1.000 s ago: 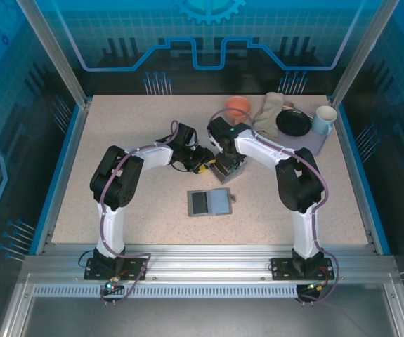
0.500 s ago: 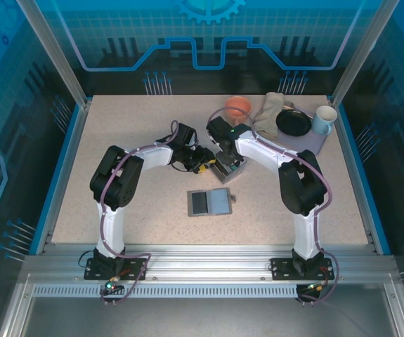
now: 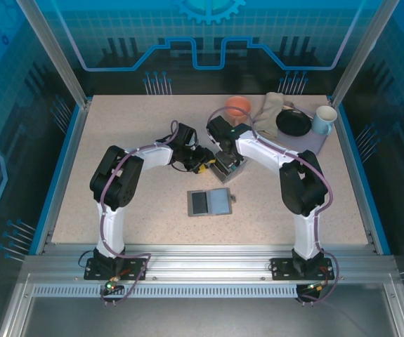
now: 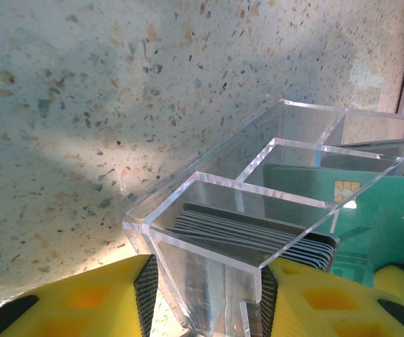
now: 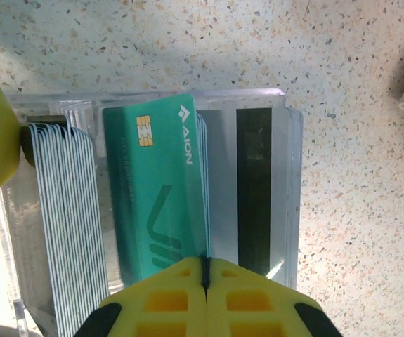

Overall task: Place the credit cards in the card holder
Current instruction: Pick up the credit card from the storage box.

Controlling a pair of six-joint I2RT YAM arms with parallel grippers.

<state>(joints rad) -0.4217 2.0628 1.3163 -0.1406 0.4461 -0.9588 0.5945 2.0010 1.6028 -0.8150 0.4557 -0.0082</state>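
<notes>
Our left pincer is clamped on the holder by its end wall, steadying it. The teal card sits in the middle slot, just beyond our right pincer, whose fingers are pressed together. We judge this card nearly seated. An open wallet-like case lies on the tabletop, nearer the bases than both pincers.

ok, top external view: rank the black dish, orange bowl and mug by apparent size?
1. black dish, clearly the largest.
2-3. orange bowl and mug: these look about alike, so they are not ranked.
</notes>
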